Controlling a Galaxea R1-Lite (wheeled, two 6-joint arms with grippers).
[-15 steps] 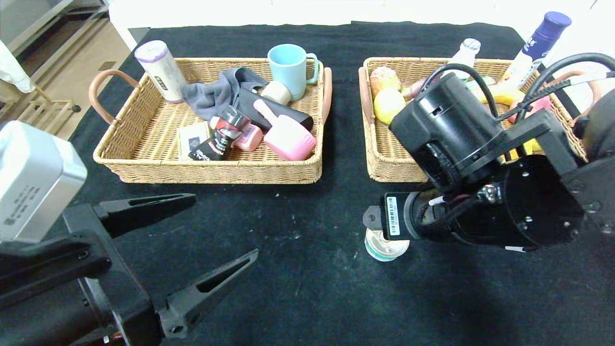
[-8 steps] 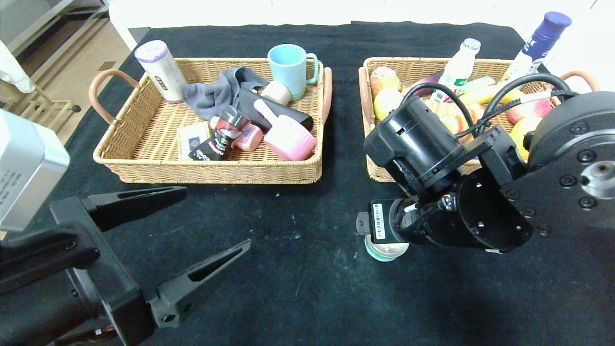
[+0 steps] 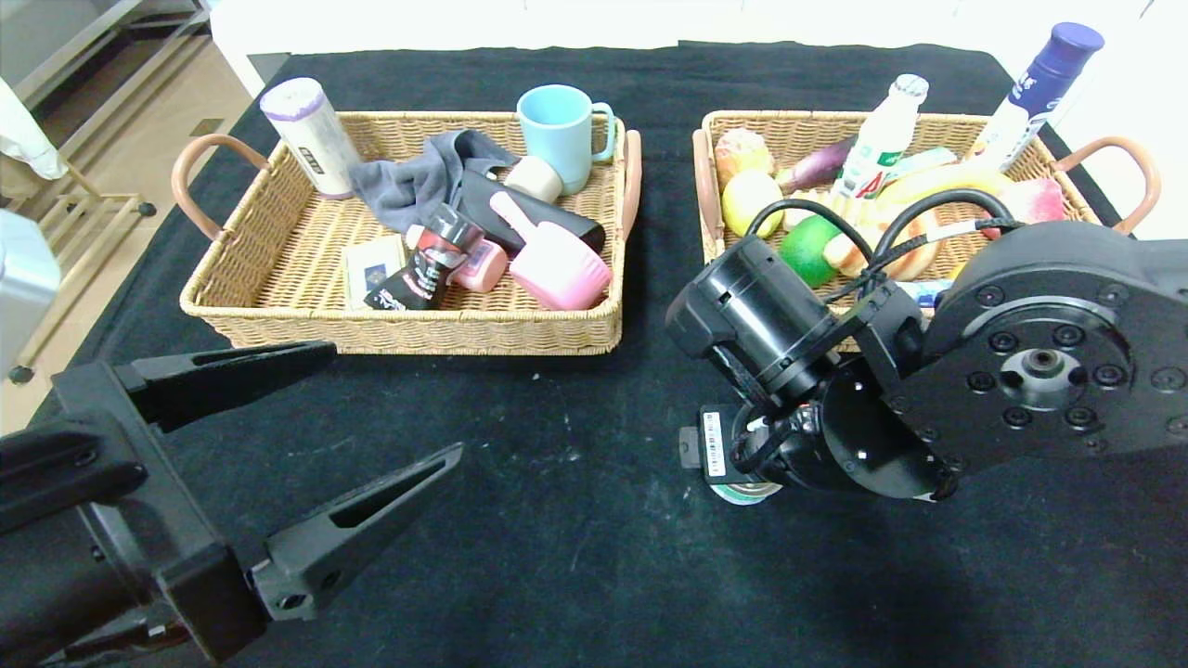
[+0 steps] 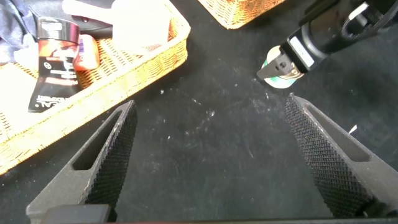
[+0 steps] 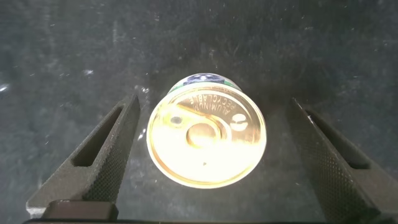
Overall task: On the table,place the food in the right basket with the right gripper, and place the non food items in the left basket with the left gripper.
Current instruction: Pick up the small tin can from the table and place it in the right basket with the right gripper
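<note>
Wicker baskets both loaded; only the can [image 5: 206, 138] left on the counter [image 3: 575, 547], lower centre, right claw [image 5: 208, 155] spread above it, left claw [image 3: 306, 445] open, idle.

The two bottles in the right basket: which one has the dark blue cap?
The tall bottle at the right basket's far right corner. The other bottle, nearer the middle, has a white cap and a green label.

My head camera looks forward and down over the table [image 3: 594, 557]. My right wrist camera stares straight down, close over the can [image 5: 206, 138]. My left wrist camera, farther back, catches that can [image 4: 281, 67] at upper right.
</note>
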